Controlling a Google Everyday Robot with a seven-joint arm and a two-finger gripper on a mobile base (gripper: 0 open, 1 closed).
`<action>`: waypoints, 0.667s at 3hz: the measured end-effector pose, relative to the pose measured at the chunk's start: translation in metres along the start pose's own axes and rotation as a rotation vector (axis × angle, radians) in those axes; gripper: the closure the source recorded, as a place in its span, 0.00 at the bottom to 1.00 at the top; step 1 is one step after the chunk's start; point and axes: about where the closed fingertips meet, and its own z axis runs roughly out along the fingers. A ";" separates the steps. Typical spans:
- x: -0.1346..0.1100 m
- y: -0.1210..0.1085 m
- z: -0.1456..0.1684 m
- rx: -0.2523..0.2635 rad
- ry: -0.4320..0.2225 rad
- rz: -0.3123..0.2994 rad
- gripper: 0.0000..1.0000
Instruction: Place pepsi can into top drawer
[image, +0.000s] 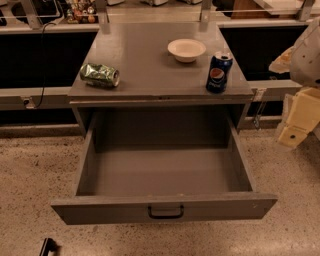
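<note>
1. The pepsi can (219, 73) is standing upright on the grey cabinet top (145, 55), at its near right corner, close to the near edge and above the right side of the drawer opening.
2. The top drawer (90, 209) is sitting pulled well out toward the near side, with its black handle (165, 211) facing front and nothing showing inside it.
3. The gripper (299, 122) is hanging at the far right of the scene, higher than the cabinet top and well apart from the can. It is carrying nothing, and it is set fully open.
4. The step in hand, as I am judging it, is the reach and grasp. It is likely going best with the gripper lowering to the can's mid-height and coming in level from the right, closing squarely round the body.
5. The white bowl (186, 50) is sitting near the can on its far left, so a right-side approach is keeping clear of it. The green dented can (100, 75) is lying on its side at the left, well apart.
6. A thin can is calling for a firm but gentle squeeze. After that come a short lift, a carry toward the near side past the cabinet's edge, and a lowering into the drawer away from its right wall, with release only once the base is resting.
</note>
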 end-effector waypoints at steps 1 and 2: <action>0.000 0.000 0.000 0.000 0.000 0.000 0.00; -0.002 -0.005 -0.002 0.018 -0.018 0.001 0.00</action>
